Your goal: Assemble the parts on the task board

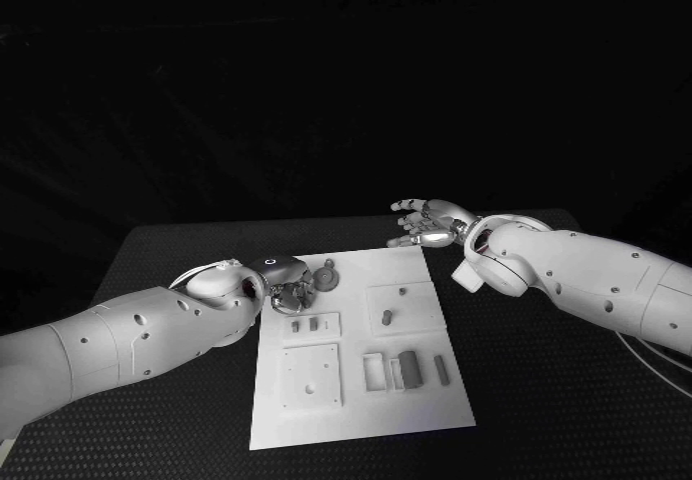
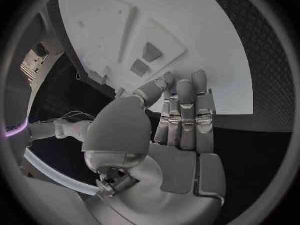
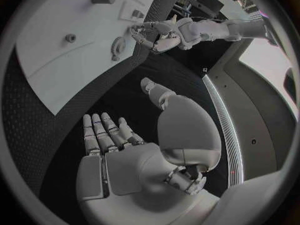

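Two hands are in view. The flat white rectangular task board (image 1: 361, 350) lies mid-table, small grey parts (image 1: 410, 368) in its recesses. Left hand (image 1: 289, 285) hovers at its far-left corner, fingers curled, most likely holding a part; right hand (image 1: 428, 222) is spread, empty, beyond the far edge. Judged: release stage — next, let go of the part.
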You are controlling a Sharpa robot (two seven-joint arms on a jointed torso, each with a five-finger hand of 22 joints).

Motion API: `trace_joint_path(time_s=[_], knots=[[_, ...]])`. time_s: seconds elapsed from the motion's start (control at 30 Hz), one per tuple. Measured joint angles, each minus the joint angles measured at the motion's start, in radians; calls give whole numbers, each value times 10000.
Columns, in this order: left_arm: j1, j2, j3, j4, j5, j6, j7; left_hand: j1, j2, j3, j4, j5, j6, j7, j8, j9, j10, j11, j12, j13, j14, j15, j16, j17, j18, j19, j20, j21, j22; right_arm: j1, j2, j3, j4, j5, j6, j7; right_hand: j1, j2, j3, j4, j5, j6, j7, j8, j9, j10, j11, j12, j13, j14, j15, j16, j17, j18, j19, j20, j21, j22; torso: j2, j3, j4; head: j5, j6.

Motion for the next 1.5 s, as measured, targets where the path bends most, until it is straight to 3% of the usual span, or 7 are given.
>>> trace_joint_path(time_s=[0.97,1.0,1.03,1.1,1.5], knots=[[-85,-80,-66,18,-19,-592,243,12,-95,-5,-6,-16,-73,73,-8,-54,-87,55,-127,-23,-30,30,-1,26,0,-60,-24,0,1,-3,-9,0,7,1,12,0,0,0,0,0,0,0,0,0,-1,0,0,0,0,0,0,0,0,0,0,0,0,1,-10,-2,12,0,21],[-85,-80,-66,15,-12,-596,244,3,-244,-16,-5,-22,-175,166,-86,-75,-233,69,-213,-67,-134,125,-65,28,2,-170,46,-68,1,-3,-10,0,8,2,14,0,0,0,0,0,0,0,0,0,-1,0,0,0,0,0,0,0,0,0,0,0,0,1,-10,-2,12,0,26],[-86,-80,-66,15,-8,-600,244,-6,-557,-75,10,-57,-484,396,-269,-131,-744,266,-353,-173,-459,282,-205,27,-1,-493,191,-241,-9,-3,-10,0,8,2,16,0,0,0,0,0,0,0,0,0,-1,0,0,0,0,0,0,0,0,0,0,0,0,1,-10,-2,13,0,27],[-88,-81,-68,8,-1,-602,244,25,-707,-110,18,-89,-776,481,-424,-201,-1061,414,-396,-237,-668,411,-259,50,-4,-658,314,-348,-20,-4,-13,0,8,2,19,0,0,0,0,0,0,0,0,0,-1,0,0,0,0,0,0,0,0,0,0,0,0,1,-10,-2,13,5,29],[-94,-88,-72,-22,28,-589,198,12,-726,-110,18,-93,-830,498,-434,-217,-1160,488,-396,-244,-684,427,-279,51,-57,-686,315,-349,-20,-4,-23,0,8,3,27,0,0,0,0,0,0,0,0,0,-1,0,0,0,0,0,0,0,0,0,0,0,0,1,-9,-11,15,-12,12]])
